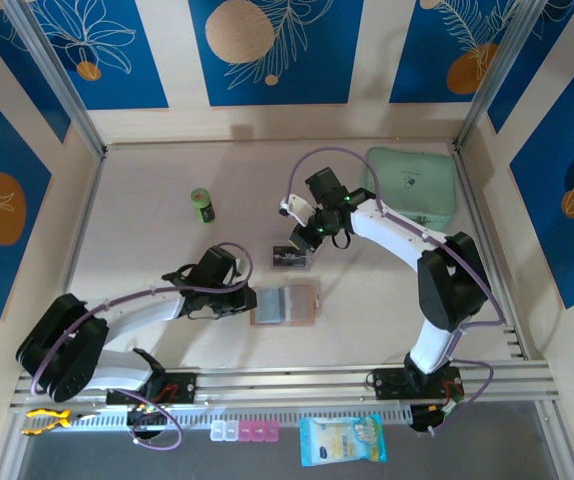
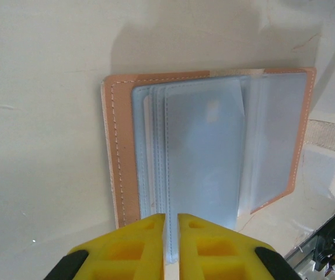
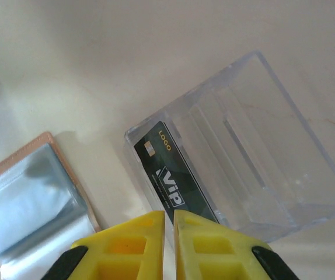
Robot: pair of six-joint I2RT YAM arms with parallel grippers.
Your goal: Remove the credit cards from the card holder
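**Desk:** Where is the wallet?

**Photographer:** The small tan-pink leather card holder (image 2: 118, 175) lies open and flat on the pale table (image 1: 167, 250), straight ahead of the left gripper (image 2: 171, 224). The yellow jaws are closed to a slit above the near edge of one grey-blue clear pocket leaf (image 2: 205, 169), not gripping the holder.

**Desk:** And the cards?

**Photographer:** One dark plastic credit card (image 3: 168, 182), lettered VIP, sits in the clear plastic tray (image 3: 284, 151) directly ahead of the right gripper (image 3: 168, 224). Those jaws stand a hairline apart at the card's near end. They do not touch it. The holder's corner shows ahead and left of them, near the tray but apart from it.

**Desk:** Anything in the way?

**Photographer:** From above, the tray stands just beyond the holder, at the tips of the right jaws. A mint-green case (image 1: 412, 187) lies beyond and right of the right jaws, near the far right corner. A small green cylinder (image 1: 202, 205) stands upright well apart, beyond the left jaws.

**Desk:** Room to move?

**Photographer:** Bare table opens left of and beyond the left jaws, out to the blue leaf-printed wall panels (image 1: 277, 50). Behind both grippers a narrow bare strip runs to the metal rail (image 1: 297, 378) at the near edge.
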